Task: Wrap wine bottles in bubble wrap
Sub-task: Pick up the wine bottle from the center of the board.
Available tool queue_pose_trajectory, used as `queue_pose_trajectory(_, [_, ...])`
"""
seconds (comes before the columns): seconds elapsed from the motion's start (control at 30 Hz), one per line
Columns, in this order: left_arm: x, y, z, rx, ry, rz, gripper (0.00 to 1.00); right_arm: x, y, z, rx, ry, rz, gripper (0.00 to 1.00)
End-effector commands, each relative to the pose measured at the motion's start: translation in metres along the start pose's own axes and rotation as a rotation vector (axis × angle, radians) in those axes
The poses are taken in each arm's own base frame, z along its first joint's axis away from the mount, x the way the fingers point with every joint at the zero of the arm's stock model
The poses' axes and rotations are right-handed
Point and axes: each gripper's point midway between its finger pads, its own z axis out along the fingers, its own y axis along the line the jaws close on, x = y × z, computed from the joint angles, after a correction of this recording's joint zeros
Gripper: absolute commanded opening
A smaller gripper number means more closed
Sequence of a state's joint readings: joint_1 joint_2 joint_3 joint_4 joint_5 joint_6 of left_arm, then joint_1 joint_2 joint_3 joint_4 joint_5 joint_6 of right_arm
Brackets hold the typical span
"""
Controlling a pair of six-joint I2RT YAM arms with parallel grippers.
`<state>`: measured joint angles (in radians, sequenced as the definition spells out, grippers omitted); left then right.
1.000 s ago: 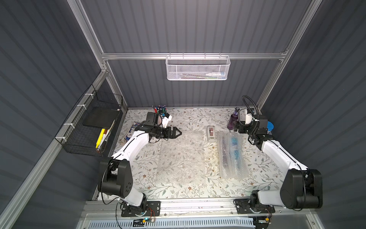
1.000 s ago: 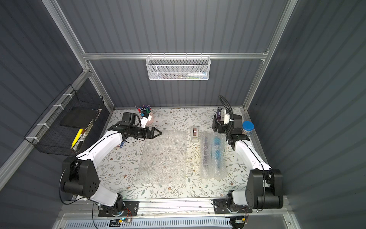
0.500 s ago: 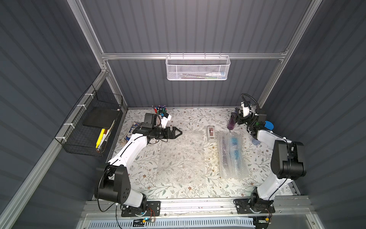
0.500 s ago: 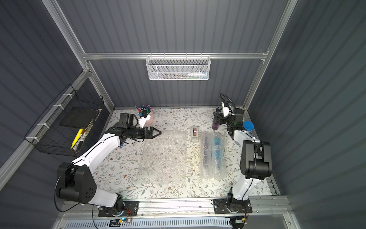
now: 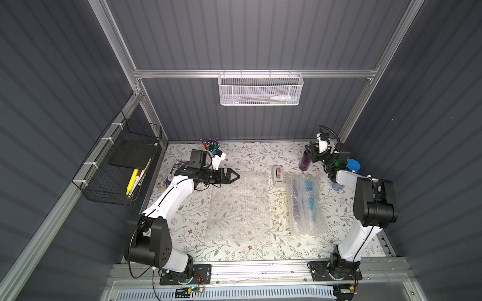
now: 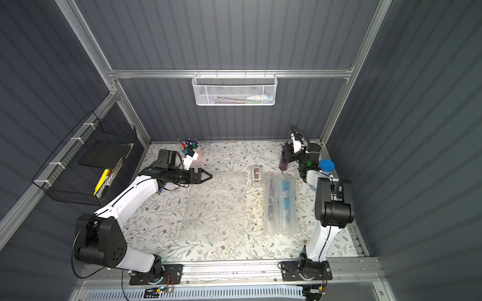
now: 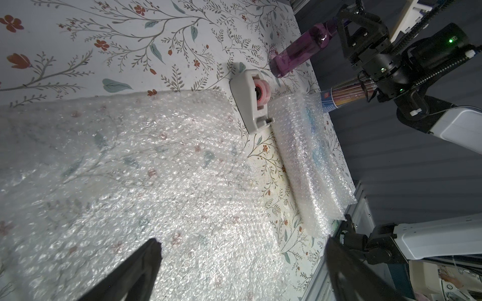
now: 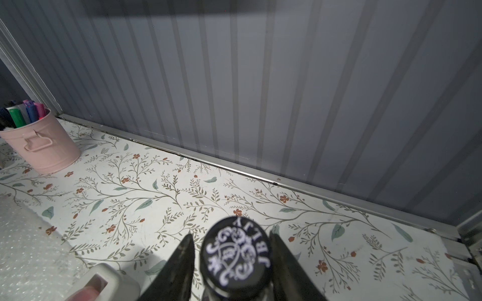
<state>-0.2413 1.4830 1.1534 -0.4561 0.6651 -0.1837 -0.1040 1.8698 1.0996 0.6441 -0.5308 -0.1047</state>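
We see one purple bottle [image 5: 304, 162] upright near the far right corner of the table [image 5: 250, 153]. Two wrapped bottles [image 5: 303, 203] lie near a flat bubble-wrap sheet [image 5: 238, 208].

Flat bubble wrap sheet [image 7: 146, 169] laid on the table [image 7: 78, 52].
The left gripper [image 7: 242, 242] is held over it, jaws spread wide; a tape dispenser [image 7: 251, 101] is located between the sheet and a wrapped roll [image 7: 310, 161].

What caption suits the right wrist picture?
Right pincer flanking a wine bottle's black round cap with white scrollwork, above floral tabletop; pink metal marker bucket beyond.
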Motion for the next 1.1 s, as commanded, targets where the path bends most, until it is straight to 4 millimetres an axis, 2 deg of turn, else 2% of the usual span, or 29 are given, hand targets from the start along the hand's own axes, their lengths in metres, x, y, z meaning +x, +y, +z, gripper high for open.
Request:
queue_pose_trajectory(0.0, [0.006,0.0,0.0,-0.003,0.027,0.012,0.99,-0.003,-0.003,0.002,0.001,-0.02,-0.009,0.45])
queue_pose_trajectory(0.03, [0.006,0.0,0.0,-0.006,0.03,0.011,0.99,-0.004,-0.002,0.002,-0.002,-0.023,-0.008,0.41])
queue_pose_trajectory(0.17, [0.006,0.001,0.0,-0.01,0.031,0.013,0.99,-0.004,-0.001,0.003,-0.014,-0.025,-0.012,0.35])
queue_pose_trajectory(0.2, [0.006,0.001,0.0,-0.01,0.031,0.014,1.0,-0.005,0.001,0.003,-0.024,-0.027,-0.016,0.28])
queue_pose_trajectory(0.3, [0.007,0.002,0.0,-0.017,0.044,0.013,0.99,-0.016,0.004,0.0,-0.04,-0.056,-0.024,0.24])
queue_pose_trajectory(0.33, [0.007,0.002,0.0,-0.019,0.045,0.012,0.99,-0.02,0.005,-0.001,-0.041,-0.067,-0.029,0.19])
queue_pose_trajectory(0.4, [0.006,0.002,0.0,-0.02,0.044,0.013,0.99,-0.033,0.008,-0.003,-0.059,-0.1,-0.047,0.1])
queue_pose_trajectory(0.57, [0.002,0.0,-0.003,-0.026,0.044,0.013,0.99,-0.085,0.019,-0.013,-0.068,-0.199,-0.121,0.07])
queue_pose_trajectory(0.7, [-0.002,-0.003,-0.009,-0.039,0.034,0.014,0.99,-0.127,0.052,-0.028,-0.12,-0.247,-0.201,0.07])
queue_pose_trajectory(0.8, [-0.003,-0.003,-0.012,-0.048,0.035,0.009,0.99,-0.147,0.078,-0.041,-0.159,-0.263,-0.243,0.06])
queue_pose_trajectory(0.9, [-0.001,-0.003,-0.015,-0.049,0.043,-0.003,1.0,-0.156,0.112,-0.053,-0.219,-0.269,-0.271,0.05])
queue_pose_trajectory(1.07, [0.004,-0.004,-0.021,-0.035,0.051,-0.025,0.99,-0.156,0.19,-0.081,-0.367,-0.233,-0.342,0.05])
